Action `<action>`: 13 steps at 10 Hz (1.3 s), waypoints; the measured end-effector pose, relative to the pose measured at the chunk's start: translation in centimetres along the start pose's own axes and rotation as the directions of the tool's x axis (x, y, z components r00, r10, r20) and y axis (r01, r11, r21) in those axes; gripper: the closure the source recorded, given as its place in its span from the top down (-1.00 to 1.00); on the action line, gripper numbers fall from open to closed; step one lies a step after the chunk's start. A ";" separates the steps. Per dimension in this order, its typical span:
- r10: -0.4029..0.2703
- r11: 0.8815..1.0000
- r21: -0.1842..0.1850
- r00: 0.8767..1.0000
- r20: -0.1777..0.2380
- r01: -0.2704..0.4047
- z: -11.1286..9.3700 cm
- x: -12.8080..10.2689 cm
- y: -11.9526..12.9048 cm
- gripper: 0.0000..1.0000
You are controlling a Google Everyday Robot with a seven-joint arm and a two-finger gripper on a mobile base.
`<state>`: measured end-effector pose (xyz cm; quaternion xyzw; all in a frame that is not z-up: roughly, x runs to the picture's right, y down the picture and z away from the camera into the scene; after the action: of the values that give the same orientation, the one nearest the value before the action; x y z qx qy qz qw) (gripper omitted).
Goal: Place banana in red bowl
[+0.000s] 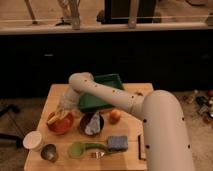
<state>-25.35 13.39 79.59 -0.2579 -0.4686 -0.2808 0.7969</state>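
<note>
Your gripper (64, 107) hangs just over the left side of the red bowl (62, 127); whether it grips anything, you cannot tell from here. The banana (52, 119) rests in that bowl against its left rim, right under the gripper. Just to the right sit a dark brown bowl (83, 126) and an orange (115, 115) on the wooden table (100, 162).

The wooden table (54, 96) bears a green bin (107, 80) at the back, then the red bowl (61, 127), a dark bowl (83, 121) and an orange (115, 115). In front: white cup (33, 140), metal cup (49, 152), green scoop (79, 148), blue sponge (117, 143). The gripper (62, 112) hangs over the red bowl.
</note>
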 end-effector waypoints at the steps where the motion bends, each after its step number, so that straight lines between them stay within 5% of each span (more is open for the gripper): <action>1: 0.002 1.000 0.013 0.999 0.032 -0.002 0.0 -0.2 0.1 -1.00; 5: -0.003 0.998 0.055 0.988 0.153 -0.006 0.3 -0.2 0.5 -1.00; 13: -0.043 0.999 0.028 0.970 0.240 0.037 0.6 0.1 0.7 -1.00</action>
<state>-25.23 14.23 79.80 -0.2711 -0.5702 -0.2578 0.7314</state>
